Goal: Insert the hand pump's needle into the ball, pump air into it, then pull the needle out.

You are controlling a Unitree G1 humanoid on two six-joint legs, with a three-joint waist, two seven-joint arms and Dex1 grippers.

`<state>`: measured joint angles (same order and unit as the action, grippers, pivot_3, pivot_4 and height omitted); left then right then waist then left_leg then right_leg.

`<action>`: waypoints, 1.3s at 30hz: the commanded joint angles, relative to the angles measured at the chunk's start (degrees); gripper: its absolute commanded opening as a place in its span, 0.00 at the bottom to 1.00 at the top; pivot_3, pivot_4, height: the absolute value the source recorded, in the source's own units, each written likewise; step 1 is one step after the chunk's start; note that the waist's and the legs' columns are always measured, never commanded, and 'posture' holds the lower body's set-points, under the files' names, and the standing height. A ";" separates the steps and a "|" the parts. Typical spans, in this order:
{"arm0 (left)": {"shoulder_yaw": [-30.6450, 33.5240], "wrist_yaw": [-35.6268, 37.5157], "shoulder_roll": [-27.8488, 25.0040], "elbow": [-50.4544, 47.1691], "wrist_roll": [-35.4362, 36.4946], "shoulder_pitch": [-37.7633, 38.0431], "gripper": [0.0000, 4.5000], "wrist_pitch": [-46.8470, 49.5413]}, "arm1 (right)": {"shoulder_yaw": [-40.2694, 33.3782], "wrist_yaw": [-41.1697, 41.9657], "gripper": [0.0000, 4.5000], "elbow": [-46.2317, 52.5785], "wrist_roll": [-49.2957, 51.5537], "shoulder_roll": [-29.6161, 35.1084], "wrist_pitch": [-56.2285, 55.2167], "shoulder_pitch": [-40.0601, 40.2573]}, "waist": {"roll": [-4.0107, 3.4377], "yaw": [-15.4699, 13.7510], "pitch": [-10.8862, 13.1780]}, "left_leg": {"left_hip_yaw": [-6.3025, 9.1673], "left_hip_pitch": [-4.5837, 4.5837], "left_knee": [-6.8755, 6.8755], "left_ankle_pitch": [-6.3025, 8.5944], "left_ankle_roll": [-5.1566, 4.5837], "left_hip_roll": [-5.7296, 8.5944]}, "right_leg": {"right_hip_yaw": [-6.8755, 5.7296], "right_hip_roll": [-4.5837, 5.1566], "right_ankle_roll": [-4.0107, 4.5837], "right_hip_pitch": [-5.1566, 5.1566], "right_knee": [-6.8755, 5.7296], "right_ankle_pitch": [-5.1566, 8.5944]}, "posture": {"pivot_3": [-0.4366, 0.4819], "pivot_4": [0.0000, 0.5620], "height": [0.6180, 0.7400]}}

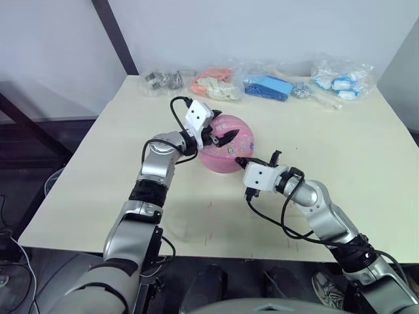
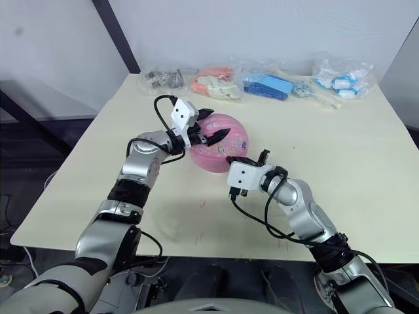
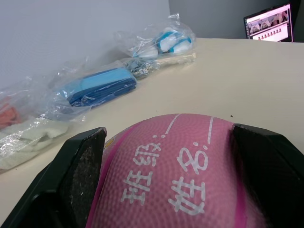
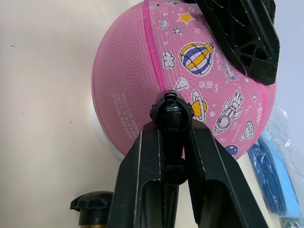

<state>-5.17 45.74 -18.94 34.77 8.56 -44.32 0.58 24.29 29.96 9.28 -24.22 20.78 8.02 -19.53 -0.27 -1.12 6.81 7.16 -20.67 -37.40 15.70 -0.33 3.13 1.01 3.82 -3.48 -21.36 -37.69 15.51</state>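
Ball (image 1: pixel 226 152) mid-bench, nearer the far edge, straddled by open left end effector (image 1: pixel 221 138). Right end effector (image 4: pixel 174 142) clamped on the hose's black tip, nosing the ball's near side. Advisable: steady ball, align needle squarely with valve, push slowly.

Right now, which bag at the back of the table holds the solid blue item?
The third bag from the robot's left, between the orange-and-white bag and the white-and-blue bag. Its contents are flat and solid blue.

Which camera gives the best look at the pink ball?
The right wrist view: the ball shows its cartoon prints, seams and lettering. The left wrist view shows just its lettered top between black fingers; the head views show it small.
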 commanded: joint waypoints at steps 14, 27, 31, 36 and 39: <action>-4.20 -4.07 -1.26 14.92 -6.87 5.67 1.00 5.49 | -5.21 0.27 0.01 11.35 5.08 2.57 -5.00 3.52 | 0.00 -0.67 0.00 | 0.36 -0.03 0.00 0.05 -0.12 0.40 | -0.17 0.34 -0.28 0.19 0.13 0.19 | 0.48 0.27 1.00; -5.04 -5.31 -0.91 15.43 -7.01 5.80 1.00 5.62 | -5.72 0.42 0.01 13.86 4.88 4.27 -4.84 5.13 | -0.01 -1.16 0.00 | 0.45 -0.01 0.00 0.08 -0.24 0.73 | -0.27 0.78 -0.59 0.37 0.20 0.39 | 0.48 0.27 1.00; -5.03 -5.37 -1.01 15.46 -7.02 5.87 1.00 5.56 | -5.87 0.94 0.01 14.27 5.18 4.78 -4.72 5.05 | -0.02 -1.16 -0.01 | 0.48 0.01 0.00 0.19 -0.44 0.75 | -0.32 0.81 -0.63 0.47 0.31 0.41 | 0.48 0.27 1.00; -5.17 -5.38 -1.10 15.61 -7.08 5.88 1.00 5.40 | -6.10 2.40 0.01 15.47 6.00 5.06 -3.77 5.20 | -0.03 -1.17 -0.02 | 0.58 0.00 0.01 0.20 -0.45 0.76 | -0.44 0.83 -0.67 0.52 0.40 0.43 | 0.48 0.27 1.00; -5.26 -5.36 -1.10 15.73 -7.05 5.87 1.00 5.28 | -6.32 3.15 0.01 16.28 6.20 5.14 -2.83 5.28 | -0.04 -1.18 -0.02 | 0.61 -0.02 0.02 0.20 -0.46 0.77 | -0.48 0.84 -0.66 0.57 0.50 0.42 | 0.48 0.27 1.00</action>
<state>-7.96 44.81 -17.23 34.95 8.57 -45.14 0.08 20.92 31.97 15.18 -21.01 24.79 8.03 -14.77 -0.31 -2.30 6.79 7.78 -20.68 -37.38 15.90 -0.79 3.90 0.51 4.67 -4.14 -20.75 -37.14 15.93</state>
